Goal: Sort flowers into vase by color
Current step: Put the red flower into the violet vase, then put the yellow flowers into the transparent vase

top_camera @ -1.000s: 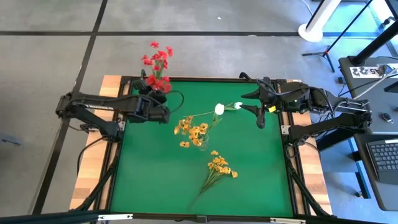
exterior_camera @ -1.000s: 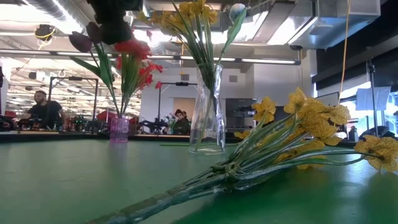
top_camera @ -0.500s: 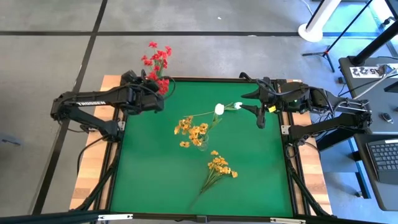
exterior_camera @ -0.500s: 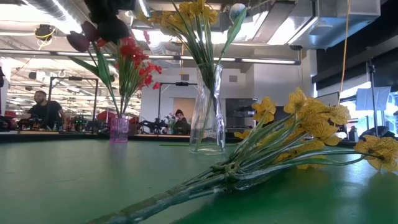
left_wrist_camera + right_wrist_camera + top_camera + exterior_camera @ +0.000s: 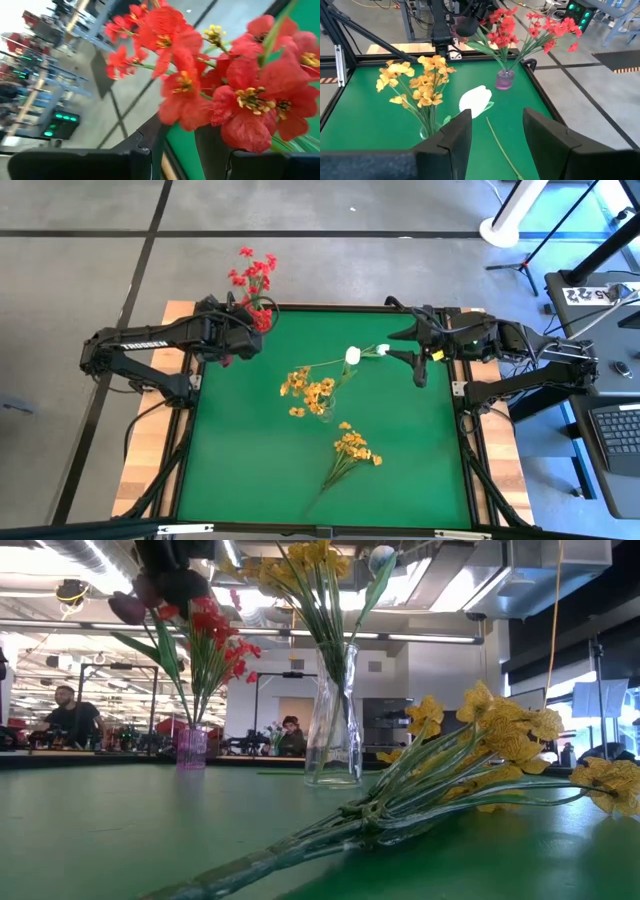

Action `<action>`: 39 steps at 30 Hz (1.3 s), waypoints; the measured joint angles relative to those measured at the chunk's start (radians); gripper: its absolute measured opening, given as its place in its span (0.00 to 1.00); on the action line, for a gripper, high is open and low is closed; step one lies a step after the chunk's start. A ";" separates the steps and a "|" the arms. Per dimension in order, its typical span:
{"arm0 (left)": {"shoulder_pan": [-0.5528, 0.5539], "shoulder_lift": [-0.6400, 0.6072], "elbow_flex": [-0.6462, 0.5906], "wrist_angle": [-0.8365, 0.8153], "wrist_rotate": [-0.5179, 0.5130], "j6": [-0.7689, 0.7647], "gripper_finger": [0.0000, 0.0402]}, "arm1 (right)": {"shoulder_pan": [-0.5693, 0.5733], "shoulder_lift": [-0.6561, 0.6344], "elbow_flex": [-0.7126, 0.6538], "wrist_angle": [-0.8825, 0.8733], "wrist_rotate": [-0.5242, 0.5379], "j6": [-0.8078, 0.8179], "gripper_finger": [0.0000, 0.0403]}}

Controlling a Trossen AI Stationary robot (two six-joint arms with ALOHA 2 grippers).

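1. I see my left gripper (image 5: 232,340) up at the far left corner of the green table (image 5: 250,470), right beside the red flowers (image 5: 252,280). It carries a dark pink bud (image 5: 128,607) on a green stem, and its fingers look closed on that stem, though the grip itself is hard to make out.
2. The red flowers stand in a small purple vase (image 5: 505,80) at that far left corner, and their blooms lean out past the table edge. In the left wrist view they fill most of what I get.
3. A clear glass vase (image 5: 333,735) sits near the table's middle, with a yellow bunch (image 5: 308,390) and one white bloom (image 5: 352,355) standing in it.
4. A second yellow bunch (image 5: 352,448) lies flat on the mat, nearer the front edge, well apart from both vases.
5. My right gripper (image 5: 420,358) waits at the far right side of the table, fingers spread apart and holding nothing.
6. People (image 5: 62,715) are sitting in the room beyond the table.
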 joint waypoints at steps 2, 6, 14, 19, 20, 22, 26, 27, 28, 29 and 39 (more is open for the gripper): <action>0.000 0.000 0.000 0.000 0.044 -0.006 0.24 | 0.000 0.000 0.000 -0.006 0.000 0.002 0.43; 0.000 0.000 -0.010 -0.004 0.094 -0.006 0.24 | 0.000 0.000 0.000 -0.010 -0.002 0.005 0.43; -0.006 -0.052 0.057 -0.013 0.067 0.013 0.25 | 0.000 0.000 0.000 -0.017 -0.016 0.013 0.43; -0.020 -0.098 0.144 -0.033 0.058 0.021 0.28 | 0.000 0.000 0.000 -0.017 -0.024 0.016 0.43; -0.024 -0.107 0.161 -0.036 0.056 0.021 0.29 | 0.000 0.000 0.000 -0.017 -0.025 0.016 0.43; -0.035 -0.124 0.199 -0.036 0.054 0.021 0.30 | 0.000 0.000 0.000 -0.017 -0.025 0.016 0.43; -0.082 -0.142 0.280 -0.004 0.064 0.015 0.30 | 0.000 0.000 0.000 -0.020 -0.025 0.016 0.43; -0.103 -0.142 0.298 0.015 0.079 0.015 0.30 | 0.000 0.000 0.000 -0.024 -0.025 0.016 0.43; -0.125 -0.141 0.317 0.041 0.096 0.021 0.30 | 0.000 0.000 0.000 -0.029 -0.025 0.016 0.43; -0.151 -0.140 0.331 0.076 0.118 0.036 0.30 | 0.000 0.000 0.000 -0.037 -0.025 0.016 0.43; -0.529 -0.005 0.335 0.405 0.239 0.163 0.30 | 0.000 0.000 0.000 -0.070 -0.023 0.016 0.43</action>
